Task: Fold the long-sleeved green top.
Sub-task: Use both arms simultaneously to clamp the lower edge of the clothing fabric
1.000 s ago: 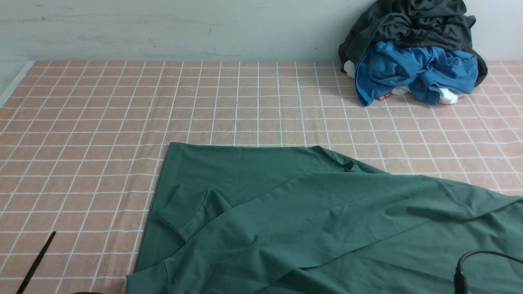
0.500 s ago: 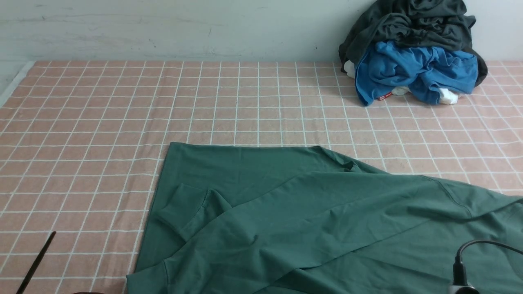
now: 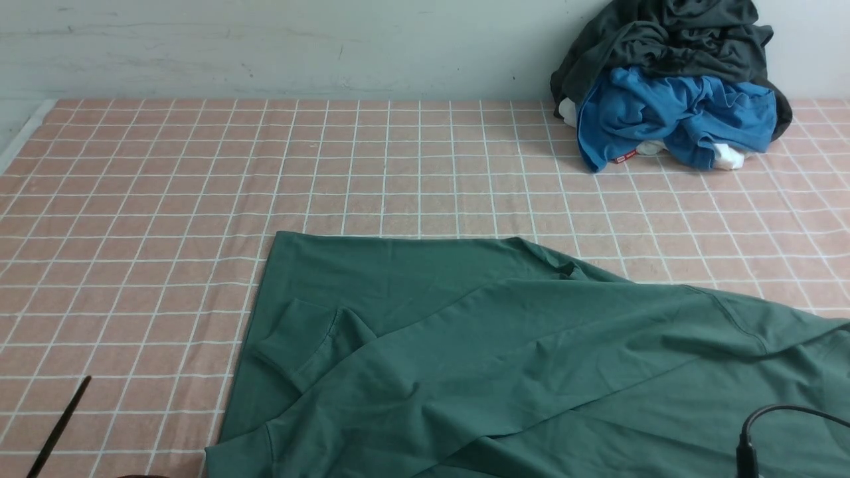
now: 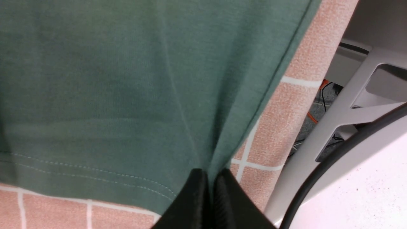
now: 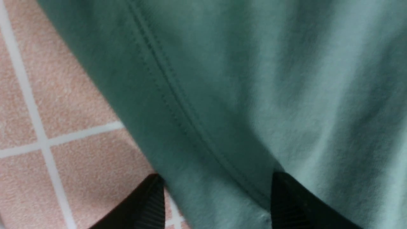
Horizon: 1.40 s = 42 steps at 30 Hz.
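Observation:
The green long-sleeved top [image 3: 505, 358] lies spread over the near half of the table, a cuffed sleeve folded across its left part. My left gripper [image 4: 210, 178] is shut on a pinch of the top [image 4: 111, 82] by its stitched hem, close to the table's front edge. My right gripper [image 5: 217, 187] is open, its two fingers astride a seamed edge of the top [image 5: 254, 79], just above the cloth. Neither gripper shows in the front view; only a black cable [image 3: 764, 425] of the right arm and a thin black rod [image 3: 60, 425] at the left show there.
A pink checked cloth [image 3: 199, 166] covers the table. A pile of a dark charcoal-grey garment [image 3: 664, 33] and a bright blue garment [image 3: 671, 113] sits at the back right against the wall. The table's front edge and the white frame [image 4: 343, 105] are beside the left gripper.
The right arm's cable at the lower right rose a little and dropped back. The top and the pile have not moved.

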Each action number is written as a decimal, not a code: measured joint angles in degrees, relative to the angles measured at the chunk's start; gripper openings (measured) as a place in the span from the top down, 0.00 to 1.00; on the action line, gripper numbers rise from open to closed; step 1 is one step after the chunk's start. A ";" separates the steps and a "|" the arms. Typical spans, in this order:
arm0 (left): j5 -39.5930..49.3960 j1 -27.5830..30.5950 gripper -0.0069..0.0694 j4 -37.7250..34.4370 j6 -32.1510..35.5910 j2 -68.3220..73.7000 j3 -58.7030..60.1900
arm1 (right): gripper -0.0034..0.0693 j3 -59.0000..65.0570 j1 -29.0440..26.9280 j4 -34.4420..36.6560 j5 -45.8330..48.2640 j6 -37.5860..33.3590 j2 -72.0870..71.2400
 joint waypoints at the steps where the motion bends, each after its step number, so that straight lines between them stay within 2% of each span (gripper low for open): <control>1: 0.00 0.00 0.90 0.00 0.00 0.00 0.00 | 0.37 0.00 0.00 -0.05 -0.24 0.00 0.00; 19: -0.04 0.00 0.90 -0.06 0.00 0.00 0.00 | 0.38 -0.73 0.00 -2.57 -2.89 1.31 3.97; 23: -0.04 0.00 0.90 -0.06 0.00 0.00 0.00 | 0.49 -0.66 0.00 -2.51 -2.89 1.31 3.97; 30: -0.07 0.00 0.90 -0.06 -0.08 0.00 0.00 | 0.89 -2.34 0.00 -2.34 -1.55 1.50 4.64; 32: -0.07 0.00 0.90 0.13 -0.45 0.00 0.00 | 0.92 -3.97 0.00 -2.41 0.17 1.50 4.64; 39: 0.38 0.09 0.90 3.44 -3.55 0.00 -0.20 | 0.93 -8.91 0.00 -2.26 6.55 1.55 4.64; 42: 1.78 2.01 0.90 4.28 -4.50 0.00 -1.74 | 0.93 -11.52 0.00 -2.01 9.83 1.49 4.64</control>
